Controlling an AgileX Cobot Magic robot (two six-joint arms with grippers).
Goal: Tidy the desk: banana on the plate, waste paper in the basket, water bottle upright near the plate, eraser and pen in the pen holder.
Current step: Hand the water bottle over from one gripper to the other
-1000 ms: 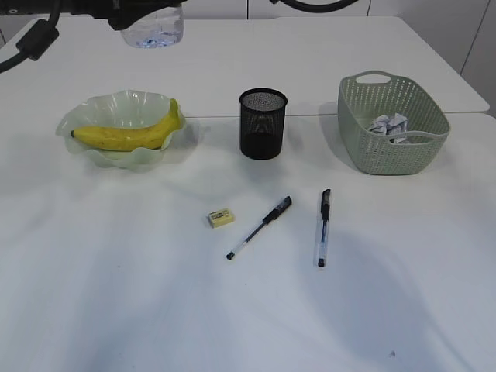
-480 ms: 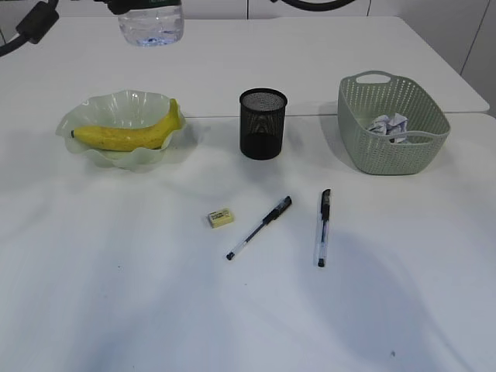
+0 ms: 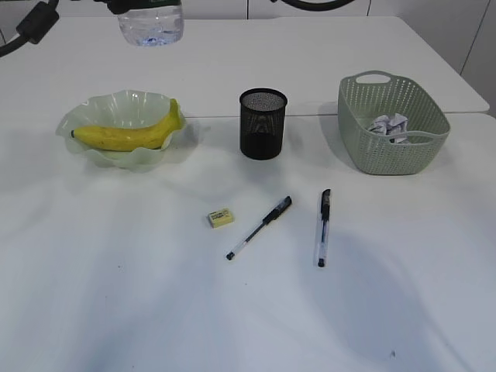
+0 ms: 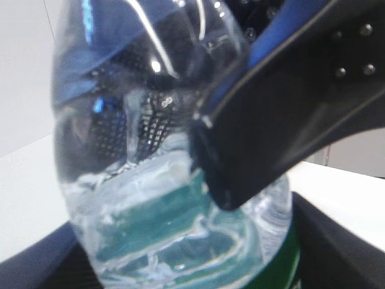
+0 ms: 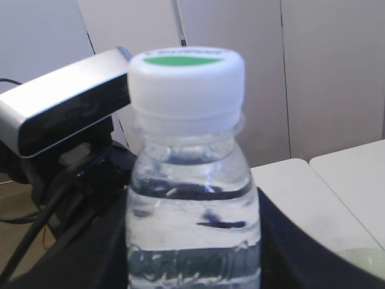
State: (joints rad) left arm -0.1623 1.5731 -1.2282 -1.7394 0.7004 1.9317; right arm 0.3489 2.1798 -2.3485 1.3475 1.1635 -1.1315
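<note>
My left jaws start to close around the water bottle (image 4: 174, 180) mid-body, my right jaws grip lower, and it looks water-heavy, slick and squashy, so I squeeze gently.

I can't read any text from here. The water bottle (image 4: 180, 198) has a green label band, its print blurred; the eraser (image 3: 221, 218) shows dark marks too small to read.

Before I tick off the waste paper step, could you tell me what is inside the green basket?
Crumpled white waste paper lies inside the green basket, near its middle. The near wall hides the basket floor, so anything lying lower cannot be seen.
</note>
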